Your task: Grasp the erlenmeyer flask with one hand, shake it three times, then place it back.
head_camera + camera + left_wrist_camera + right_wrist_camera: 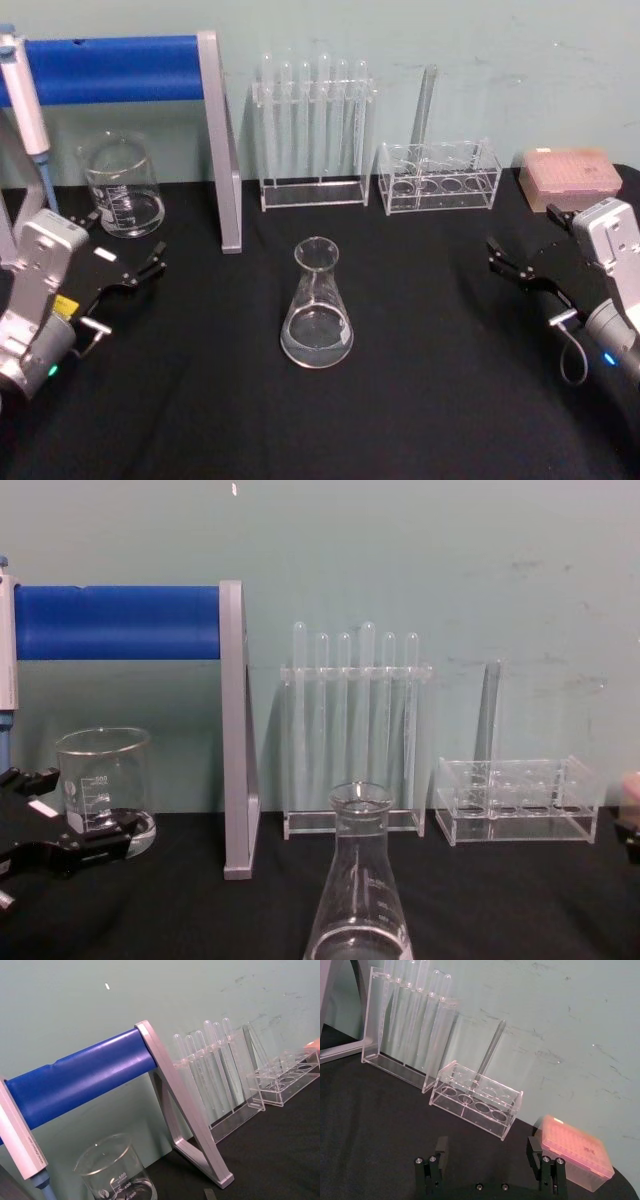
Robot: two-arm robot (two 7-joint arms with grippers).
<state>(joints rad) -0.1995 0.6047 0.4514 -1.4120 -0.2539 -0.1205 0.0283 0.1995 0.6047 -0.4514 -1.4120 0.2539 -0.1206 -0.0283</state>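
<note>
Black table, pale green wall behind. Near the centre stands the erlenmeyer flask [317, 305], upright, long axis vertical, mouth up, untouched. The left tool [125, 243] and the right tool [520, 238] flank it, well apart from it, fingers spread. Farther back on the left, the glass beaker [116, 1172] reads 500, 400, 300. A test-tube rack [315, 140] stands by the wall.

Lab bench, test tube rack [316, 130], beaker [122, 187], pipette tip box [568, 176]
</note>
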